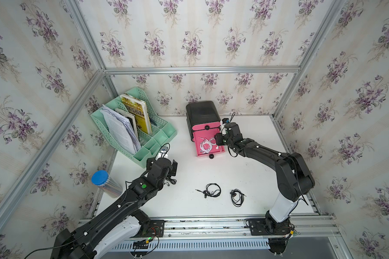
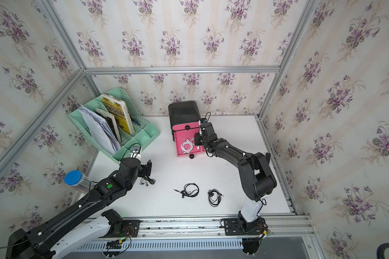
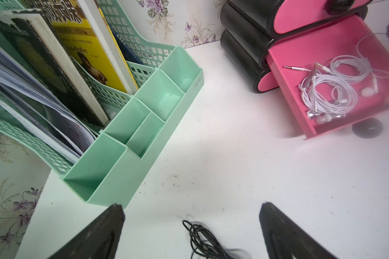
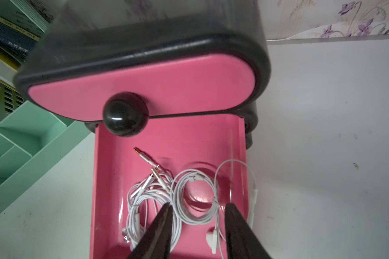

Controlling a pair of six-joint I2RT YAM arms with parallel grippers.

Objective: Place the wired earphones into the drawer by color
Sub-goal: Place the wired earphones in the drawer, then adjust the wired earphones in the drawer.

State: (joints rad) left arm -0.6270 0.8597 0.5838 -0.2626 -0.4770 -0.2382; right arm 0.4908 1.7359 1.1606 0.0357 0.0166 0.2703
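Black left arm (image 1: pixel 112 208) and right arm (image 1: pixel 265 154), each with a white lower link; a green dot (image 1: pixel 143 186) marks the left.

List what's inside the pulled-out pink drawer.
Only white earphones: coiled bundles, exact count unclear, on the pink drawer floor. The right tool hangs open above them, covering part of it. The shut drawer above hides its contents.

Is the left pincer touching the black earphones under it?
Apart. Left wrist view: the left pincer is open, the black earphones lie between its fingertips, table showing on both sides.
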